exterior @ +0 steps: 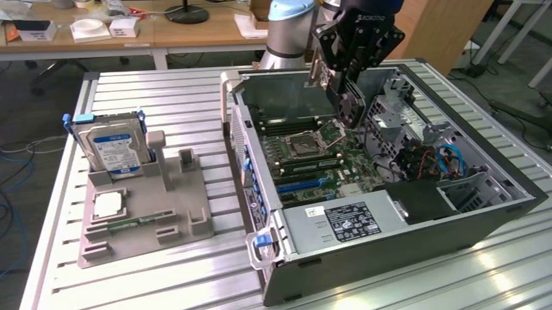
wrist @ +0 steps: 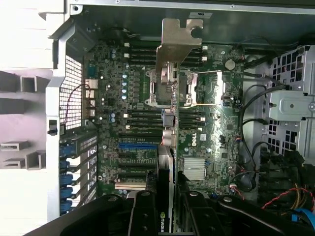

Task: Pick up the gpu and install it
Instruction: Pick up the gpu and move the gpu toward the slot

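The black two-fingered pincer [exterior: 350,111] is clenched on the gpu [wrist: 171,88], a thin green circuit card with a black fan block and a silver metal end bracket. In the wrist view the card shows edge-on, running out from between the fingers [wrist: 143,214], with its bracket at the far end. The pick-up therefore looks done. The card hangs in the air over the open grey metal computer case [exterior: 483,213], which lies on its side on the slatted aluminium counter [exterior: 172,97], near the counter's edge on the exterior view's right. Below the card lies the green motherboard [exterior: 319,161] with its silver processor socket [exterior: 312,139] and its blue expansion slot [wrist: 138,145]. The card's lower edge looks clear of the board and it sits in no slot, so by my judgement the install is not yet done: lining up, lowering and seating are all left. Near the counter's edge on the exterior view's left stands a grey moulded parts stand [exterior: 172,226], with a blue-labelled silver hard drive [exterior: 112,145] upright in it.
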